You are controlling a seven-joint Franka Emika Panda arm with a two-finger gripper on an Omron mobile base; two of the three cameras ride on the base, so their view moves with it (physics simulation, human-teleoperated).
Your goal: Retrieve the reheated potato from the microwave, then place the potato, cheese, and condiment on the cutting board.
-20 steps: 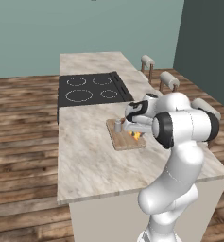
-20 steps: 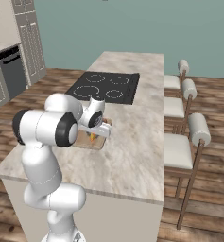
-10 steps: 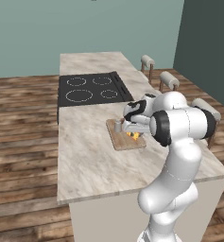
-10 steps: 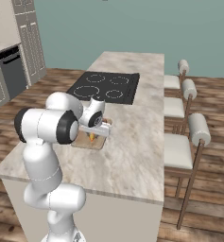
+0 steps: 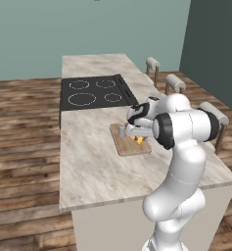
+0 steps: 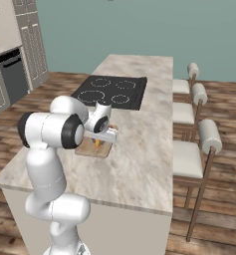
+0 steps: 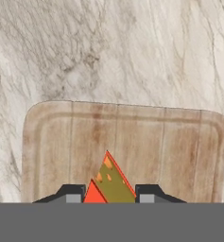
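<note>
Between gripper (image 7: 111, 196) tips: cheese (image 7: 109, 182), pinched, over cutting board (image 7: 179, 146).

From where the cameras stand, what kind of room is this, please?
Most likely a home kitchen: a marble-topped island with a black cooktop set into it, bar stools along one side, and a wooden cutting board carrying a cheese wedge.
</note>
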